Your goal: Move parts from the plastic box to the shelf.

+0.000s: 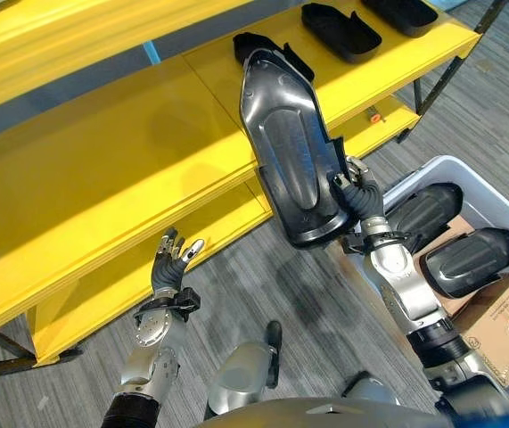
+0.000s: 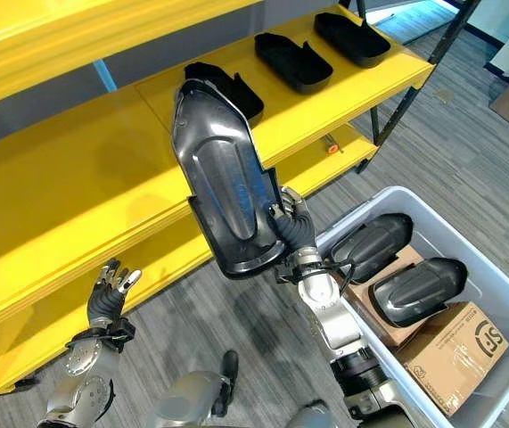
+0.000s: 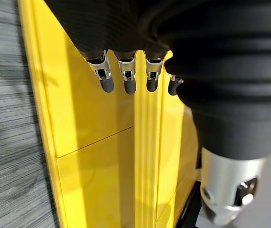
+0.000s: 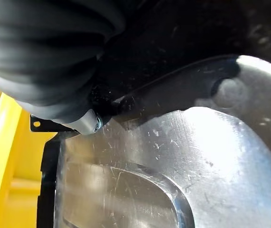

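In the middle of the left eye view, my right hand (image 1: 354, 198) has its fingers curled round the lower edge of a long black part (image 1: 291, 147), which stands up from my grip and leans toward the upper left of the frame, its narrow end overlapping the front edge of the yellow shelf (image 1: 102, 178). Three more black parts (image 1: 340, 31) lie in a row on the shelf at the upper right. At the right edge sits the plastic box (image 1: 504, 183), with two dark parts (image 1: 471, 259) lying inside it above a cardboard carton (image 1: 504, 316). My left hand (image 1: 172, 263) is raised at the lower left, fingers loosely spread and holding nothing, just in front of the shelf's lower tier.

In the right eye view the same part (image 2: 223, 183) rises from my right hand (image 2: 291, 227) at frame centre, its tip near the shelved part at the upper middle. The box (image 2: 504, 303) fills the lower right, well apart from the held part.

In the left wrist view, my left hand's fingers (image 3: 127, 80) hang straight and relaxed at the top of the frame, with yellow shelf panels (image 3: 102, 156) beyond them.

In the right wrist view, the glossy dark surface of the part (image 4: 182, 156) lies directly against my hand's ribbed cover (image 4: 40, 52) at the upper left, with a strip of yellow shelf (image 4: 2, 166) at the lower left.
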### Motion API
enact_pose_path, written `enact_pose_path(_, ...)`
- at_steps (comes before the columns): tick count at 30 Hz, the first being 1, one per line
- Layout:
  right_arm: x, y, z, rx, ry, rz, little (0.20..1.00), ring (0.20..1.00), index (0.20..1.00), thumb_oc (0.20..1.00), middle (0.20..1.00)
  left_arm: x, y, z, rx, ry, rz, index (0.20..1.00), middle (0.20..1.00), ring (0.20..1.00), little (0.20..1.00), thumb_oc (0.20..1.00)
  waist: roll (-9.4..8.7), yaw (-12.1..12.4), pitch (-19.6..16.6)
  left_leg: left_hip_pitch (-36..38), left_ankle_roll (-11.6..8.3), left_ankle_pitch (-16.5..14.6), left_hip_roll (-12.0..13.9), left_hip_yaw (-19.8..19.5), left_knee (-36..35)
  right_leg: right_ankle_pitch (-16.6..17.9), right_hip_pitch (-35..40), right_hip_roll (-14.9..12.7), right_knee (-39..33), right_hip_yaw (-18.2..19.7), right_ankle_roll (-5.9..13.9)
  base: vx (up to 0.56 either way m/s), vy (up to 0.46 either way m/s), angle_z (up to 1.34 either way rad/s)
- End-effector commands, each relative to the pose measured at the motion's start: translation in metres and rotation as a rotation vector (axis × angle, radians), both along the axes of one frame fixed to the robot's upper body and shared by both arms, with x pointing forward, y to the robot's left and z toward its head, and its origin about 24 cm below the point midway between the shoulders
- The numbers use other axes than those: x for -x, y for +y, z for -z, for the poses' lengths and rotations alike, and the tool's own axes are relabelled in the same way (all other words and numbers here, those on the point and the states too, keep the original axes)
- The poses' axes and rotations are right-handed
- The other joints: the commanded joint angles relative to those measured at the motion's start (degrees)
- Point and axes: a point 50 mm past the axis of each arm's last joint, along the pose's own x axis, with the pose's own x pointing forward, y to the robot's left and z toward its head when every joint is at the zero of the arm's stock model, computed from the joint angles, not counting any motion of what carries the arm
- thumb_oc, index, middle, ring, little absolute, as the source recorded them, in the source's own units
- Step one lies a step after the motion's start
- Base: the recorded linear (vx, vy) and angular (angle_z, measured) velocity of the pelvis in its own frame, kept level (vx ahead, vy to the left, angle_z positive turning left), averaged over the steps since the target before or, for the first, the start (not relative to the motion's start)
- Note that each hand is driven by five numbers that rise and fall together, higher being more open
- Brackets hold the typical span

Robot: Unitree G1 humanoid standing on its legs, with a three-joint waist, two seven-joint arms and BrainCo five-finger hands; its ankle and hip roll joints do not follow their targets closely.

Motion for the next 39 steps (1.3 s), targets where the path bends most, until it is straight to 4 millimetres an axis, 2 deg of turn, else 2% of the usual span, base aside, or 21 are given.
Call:
enact_pose_path(1, -0.005, -0.004, -0.037, -0.057, -0.186, -0.019, 0.2, 0.2, 0.2, 0.2, 0.2, 0.003, 0.005, -0.023, -0.102, -0.107, 0.062, 1.0, 1.0, 1.0, 1.0, 1.0, -3.1, -3.3, -1.4, 1.5, -3.38, 0.2, -2.1, -0.4, -2.5, 7.9, -0.9, 3.4, -11.6, 4.7, 2.34, 0.12, 0.01, 0.92)
enact_pose_path(2, -0.004, -0.006, -0.035, -0.074, -0.179, -0.018, 0.2, 0.2, 0.2, 0.2, 0.2, 0.003, 0.003, -0.023, -0.096, -0.11, 0.063, 1.0, 1.0, 1.0, 1.0, 1.0, -3.57, -3.9, -1.5, 1.8, -3.4, 0.3, -2.9, -1.5, -2.8, 8.8, -1.3, 4.9, -13.7, 6.7, 2.29, 0.08, -0.007, 1.15)
enact_pose_path(4, -0.002, -0.007, -0.033, -0.082, -0.167, -0.017, 0.2, 0.2, 0.2, 0.2, 0.2, 0.003, 0.001, -0.023, -0.092, -0.109, 0.069, 1.0, 1.0, 1.0, 1.0, 1.0, -3.89, -4.3, -1.5, 2.4, -3.43, 0.3, -3.5, -2.5, -3.2, 10.0, -0.3, 5.3, -16.5, 7.3, 2.27, 0.1, -0.033, 0.8)
enact_pose_path(6, 0.0, -0.012, -0.032, -0.071, -0.167, -0.015, 0.2, 0.2, 0.2, 0.2, 0.2, 0.004, -0.002, -0.022, -0.1, -0.113, 0.085, 1.0, 1.0, 1.0, 1.0, 1.0, -4.87, -4.9, -2.2, 3.6, -3.74, 0.0, -5.0, -4.7, -2.9, 14.4, 0.6, 5.0, -22.8, 7.2, 2.9, 0.19, -0.117, 0.5)
enact_pose_path(10, 0.003, -0.018, -0.025, -0.057, -0.14, -0.009, 0.2, 0.2, 0.2, 0.2, 0.2, 0.012, -0.004, -0.015, -0.064, -0.083, 0.078, 1.0, 1.0, 1.0, 1.0, 1.0, -5.02, -5.0, -3.5, 6.7, -3.57, -1.5, -4.7, -4.8, -2.3, 11.9, 4.0, 4.9, -20.1, 6.0, 1.69, 0.13, -0.089, 0.53)
enact_pose_path(15, 0.007, -0.022, -0.019, -0.048, -0.11, -0.006, 0.2, 0.2, 0.2, 0.2, 0.2, 0.015, -0.006, -0.011, -0.038, -0.072, 0.076, 1.0, 1.0, 1.0, 1.0, 1.0, -5.24, -5.3, -4.2, 7.2, -4.71, -3.7, -4.8, -5.4, 1.1, 10.1, 6.7, 4.1, -19.7, 4.1, 1.07, 0.08, -0.103, 0.09)
enact_pose_path(18, 0.009, -0.029, -0.016, -0.035, -0.105, 0.01, 0.2, 0.2, 0.2, 0.2, 0.2, 0.018, -0.009, -0.009, -0.02, -0.065, 0.083, 1.0, 1.0, 1.0, 1.0, 1.0, -5.08, -5.4, -4.5, 6.1, -6.24, -5.0, -5.1, -4.4, 6.6, 9.5, 8.5, 4.1, -20.8, 3.4, 0.7, 0.06, -0.079, 0.25)
enact_pose_path(21, 0.01, -0.034, -0.02, -0.027, -0.121, 0.021, 0.2, 0.2, 0.2, 0.2, 0.2, 0.017, -0.012, -0.009, -0.018, -0.07, 0.101, 1.0, 1.0, 1.0, 1.0, 1.0, -4.6, -5.4, -2.9, 1.7, -9.26, -3.0, -5.1, -1.4, 16.9, 8.9, 9.4, 3.2, -20.3, 2.5, -0.01, -0.02, -0.041, 0.21)
enact_pose_path(23, 0.01, -0.033, -0.022, -0.025, -0.131, 0.024, 0.2, 0.2, 0.2, 0.2, 0.2, 0.018, -0.011, -0.008, -0.009, -0.066, 0.093, 1.0, 1.0, 1.0, 1.0, 1.0, -4.79, -5.4, -2.1, -0.3, -9.53, -2.6, -2.5, 1.1, 19.7, 8.5, 9.3, 2.4, -19.6, 2.0, -0.28, -0.04, -0.023, 0.28)
enact_pose_path(24, 0.01, -0.033, -0.022, -0.025, -0.132, 0.024, 0.2, 0.2, 0.2, 0.2, 0.2, 0.018, -0.011, -0.008, -0.009, -0.066, 0.093, 1.0, 1.0, 1.0, 1.0, 1.0, -4.74, -5.3, -2.1, -0.4, -9.54, -2.7, -2.4, 1.1, 19.9, 8.5, 9.2, 2.5, -19.5, 2.1, -0.29, 0.02, 0.001, 0.25)
enact_pose_path(25, 0.009, -0.034, -0.022, -0.029, -0.131, 0.039, 0.2, 0.2, 0.2, 0.2, 0.2, 0.02, -0.009, -0.007, -0.006, -0.057, 0.086, 1.0, 1.0, 1.0, 1.0, 1.0, -5.29, -5.5, -2.1, 0.1, -8.27, -3.9, 2.2, 3.3, 17.0, 7.6, 9.5, 1.5, -18.9, 2.2, -0.12, 0.08, 0.065, 0.22)
enact_pose_path(26, 0.01, -0.036, -0.019, -0.035, -0.117, 0.059, 0.2, 0.2, 0.2, 0.2, 0.2, 0.022, -0.009, -0.007, -0.01, -0.05, 0.086, 1.0, 1.0, 1.0, 1.0, 1.0, -5.48, -5.9, -3.0, 1.0, -8.64, -0.9, 8.6, 3.7, 9.9, 6.6, 9.7, 0.4, -18.4, 1.7, 0.28, 0.1, 0.11, 0.27)
enact_pose_path(27, 0.01, -0.038, -0.017, -0.032, -0.112, 0.074, 0.2, 0.2, 0.2, 0.2, 0.2, 0.021, -0.009, -0.008, -0.014, -0.053, 0.084, 1.0, 1.0, 1.0, 1.0, 1.0, -5.23, -6.1, -3.2, 1.0, -9.51, 2.9, 12.1, 3.9, 5.9, 6.1, 9.6, -0.1, -17.7, 1.5, 0.57, 0.08, 0.091, 0.25)
enact_pose_path(28, 0.01, -0.038, -0.017, -0.031, -0.112, 0.074, 0.2, 0.2, 0.2, 0.2, 0.2, 0.021, -0.009, -0.007, -0.014, -0.053, 0.084, 1.0, 1.0, 1.0, 1.0, 1.0, -5.27, -6.1, -3.1, 1.5, -9.62, 3.3, 12.1, 3.9, 5.1, 6.0, 9.6, -0.1, -17.5, 1.5, 0.5, 0.1, 0.16, 0.42)
enact_pose_path(29, 0.009, -0.041, -0.016, -0.035, -0.102, 0.1, 0.2, 0.2, 0.2, 0.2, 0.2, 0.018, -0.009, -0.01, -0.026, -0.06, 0.089, 1.0, 1.0, 1.0, 1.0, 1.0, -4.03, -6.4, -3.4, 1.1, -11.71, 10.0, 17.1, 4.6, -1.4, 4.3, 9.2, -0.7, -15.3, 0.8, 0.71, 0.11, 0.191, 0.4)
enact_pose_path(30, 0.008, -0.042, -0.015, -0.03, -0.101, 0.111, 0.2, 0.2, 0.2, 0.2, 0.2, 0.015, -0.008, -0.011, -0.037, -0.063, 0.092, 1.0, 1.0, 1.0, 1.0, 1.0, -3.38, -6.6, -3.4, 1.8, -12.72, 11.5, 18.3, 5.9, -3.5, 3.5, 8.9, -1.2, -14.0, 0.4, 0.87, 0.1, 0.198, 0.32)
enact_pose_path(31, 0.008, -0.042, -0.015, -0.03, -0.101, 0.112, 0.2, 0.2, 0.2, 0.2, 0.2, 0.014, -0.008, -0.011, -0.037, -0.064, 0.092, 1.0, 1.0, 1.0, 1.0, 1.0, -3.39, -6.5, -3.3, 2.0, -12.76, 11.7, 18.3, 6.0, -3.8, 3.4, 8.9, -1.2, -13.9, 0.5, 0.85, 0.07, 0.195, 0.2)
enact_pose_path(32, 0.007, -0.038, -0.013, -0.022, -0.09, 0.093, 0.2, 0.2, 0.2, 0.2, 0.2, 0.013, -0.009, -0.011, -0.037, -0.067, 0.103, 1.0, 1.0, 1.0, 1.0, 1.0, -2.05, -6.5, -4.1, 4.4, -13.08, 8.8, 17.5, 5.5, -5.9, 3.0, 8.4, -1.4, -12.7, 0.1, 1.54, 0.07, 0.187, 0.21)
enact_pose_path(33, 0.007, -0.037, -0.012, -0.031, -0.085, 0.087, 0.2, 0.2, 0.2, 0.2, 0.2, 0.011, -0.009, -0.012, -0.043, -0.073, 0.104, 1.0, 1.0, 1.0, 1.0, 1.0, -1.59, -6.6, -4.1, 4.4, -13.95, 8.9, 17.2, 6.0, -5.9, 3.2, 8.9, -1.9, -13.1, -0.1, 1.59, 0.07, 0.189, 0.2)
enact_pose_path(37, 0.006, -0.035, -0.011, -0.006, -0.075, 0.077, 0.2, 0.2, 0.2, 0.2, 0.2, 0.011, -0.006, -0.016, -0.062, -0.087, 0.117, 1.0, 1.0, 1.0, 1.0, 1.0, -1.74, -6.1, -3.9, 4.1, -13.05, 6.3, 14.6, 6.2, -2.7, 4.1, 10.9, -4.0, -14.2, -0.5, 2.68, 0.14, 0.223, 0.04)
enact_pose_path(39, 0.004, -0.036, -0.01, -0.003, -0.063, 0.082, 0.2, 0.2, 0.2, 0.2, 0.2, 0.01, -0.003, -0.02, -0.082, -0.099, 0.125, 1.0, 1.0, 1.0, 1.0, 1.0, -2.34, -5.2, -4.0, 3.4, -12.47, 4.0, 12.9, 7.7, 0.1, 4.9, 12.8, -6.4, -16.0, -1.2, 3.98, 0.14, 0.238, -0.02)
